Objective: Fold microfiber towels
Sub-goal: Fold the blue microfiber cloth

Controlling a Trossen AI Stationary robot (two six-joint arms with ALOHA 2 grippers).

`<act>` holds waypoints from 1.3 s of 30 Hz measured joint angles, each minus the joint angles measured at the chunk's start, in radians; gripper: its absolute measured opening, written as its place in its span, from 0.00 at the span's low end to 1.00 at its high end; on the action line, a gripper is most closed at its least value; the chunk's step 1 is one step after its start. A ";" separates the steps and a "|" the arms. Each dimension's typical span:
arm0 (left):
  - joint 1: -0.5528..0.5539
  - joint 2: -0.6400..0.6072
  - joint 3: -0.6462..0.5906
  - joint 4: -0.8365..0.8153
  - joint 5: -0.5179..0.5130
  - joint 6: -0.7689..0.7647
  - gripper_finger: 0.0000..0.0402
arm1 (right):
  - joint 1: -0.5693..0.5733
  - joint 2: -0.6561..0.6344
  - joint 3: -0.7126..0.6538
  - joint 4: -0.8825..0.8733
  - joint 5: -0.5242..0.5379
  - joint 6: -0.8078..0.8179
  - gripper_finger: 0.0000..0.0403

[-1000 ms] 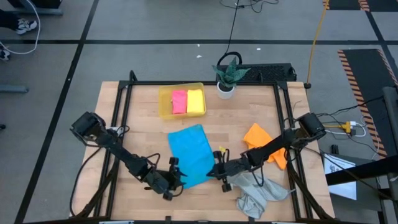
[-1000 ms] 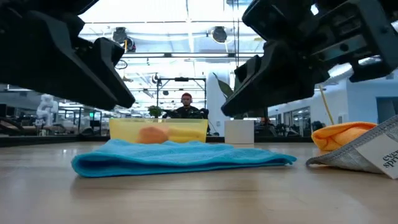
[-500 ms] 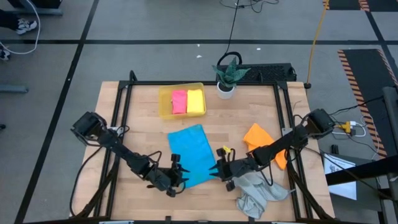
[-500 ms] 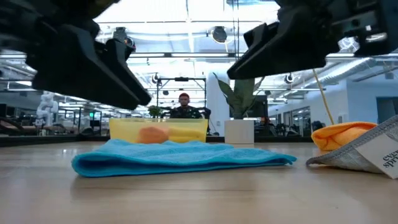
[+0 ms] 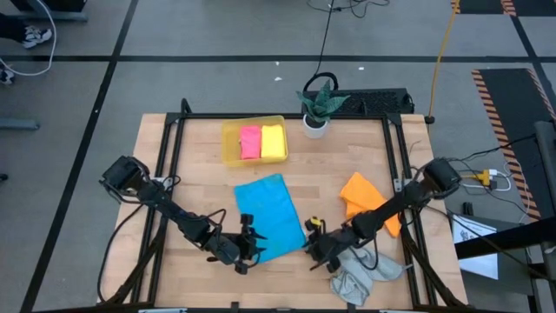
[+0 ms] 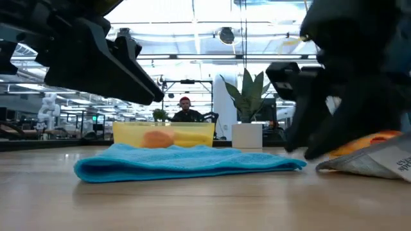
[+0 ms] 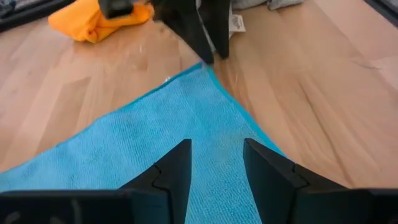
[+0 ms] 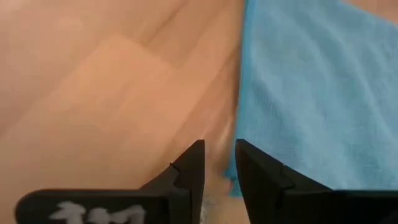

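Note:
A bright blue microfiber towel point(image 5: 265, 217) lies flat in the middle of the table. My left gripper point(image 5: 249, 246) hovers open over its near left part point(image 7: 124, 155), clear above it in the low view. My right gripper point(image 5: 310, 246) is open and low at the towel's near right corner point(image 8: 232, 179), one finger on each side of that edge. An orange towel point(image 5: 365, 196) lies bunched at the right. A grey towel point(image 5: 360, 276) lies crumpled near the front right. My right gripper comes down slanting from the table's right, with its fingertips point(image 7: 208, 55) at the blue towel's near right corner point(image 7: 202, 67). Whether they touch the cloth I cannot tell. The towel lies flat on the table.
A yellow tray point(image 5: 228, 143) at the back holds a folded pink towel point(image 5: 250, 142) and a folded yellow towel point(image 5: 274, 141). A potted plant point(image 5: 315, 117) stands beside it at the back. A person point(image 6: 186, 112) shows far beyond the table.
My right gripper has sunk and gone mostly to the right, down to the blue towel's near right corner, and its wrist has rolled. The towel has stayed as it was.

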 joint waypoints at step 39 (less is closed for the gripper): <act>0.007 0.000 0.000 -0.110 -0.008 -0.082 0.37 | 0.032 -0.061 -0.038 -0.096 0.065 0.053 0.00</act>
